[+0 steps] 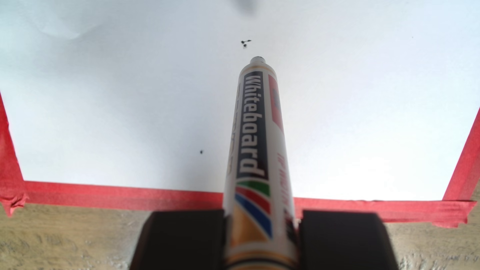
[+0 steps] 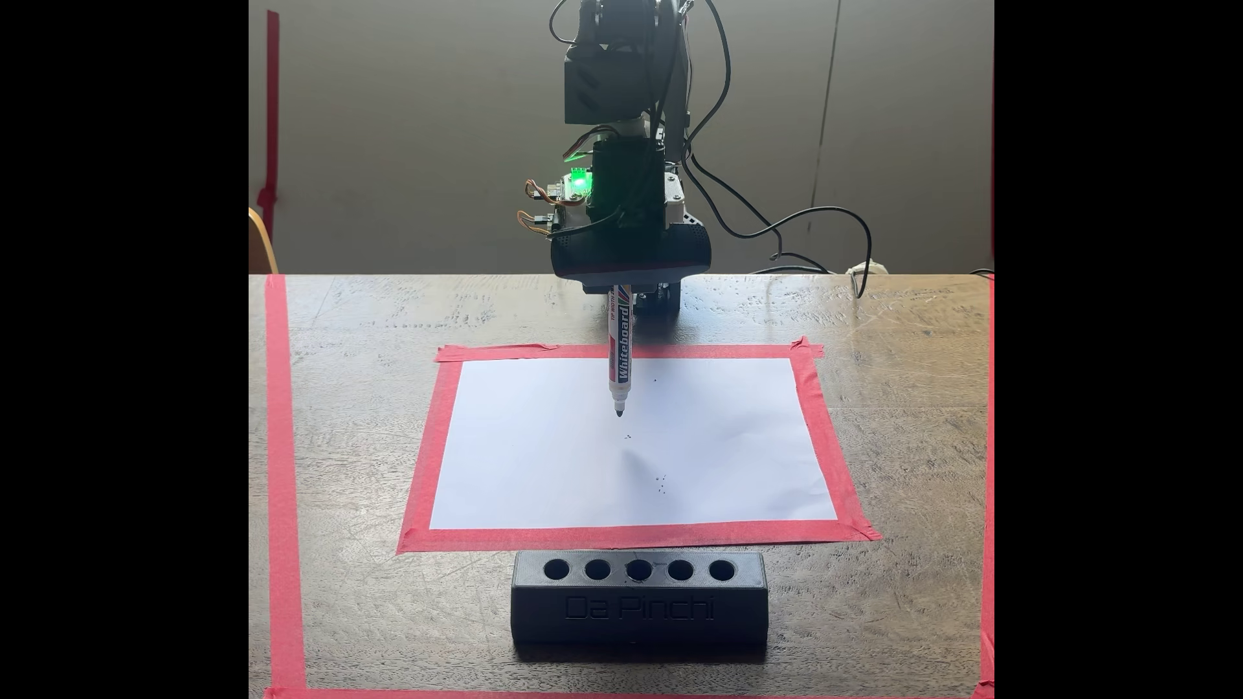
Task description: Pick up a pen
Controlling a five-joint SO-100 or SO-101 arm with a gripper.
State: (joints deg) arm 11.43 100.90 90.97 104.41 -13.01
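The gripper (image 1: 260,241) has its fingers clamped on the pen (image 2: 619,349), held upright, tip down over the paper (image 2: 538,470), so the pickup looks done; next calls for steady holding.

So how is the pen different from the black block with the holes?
The pen is slim and white with coloured stripes; the block is chunky and all black. The pen hangs tip-down in the hand over the paper; the block sits flat on the table. Both have writing on them.
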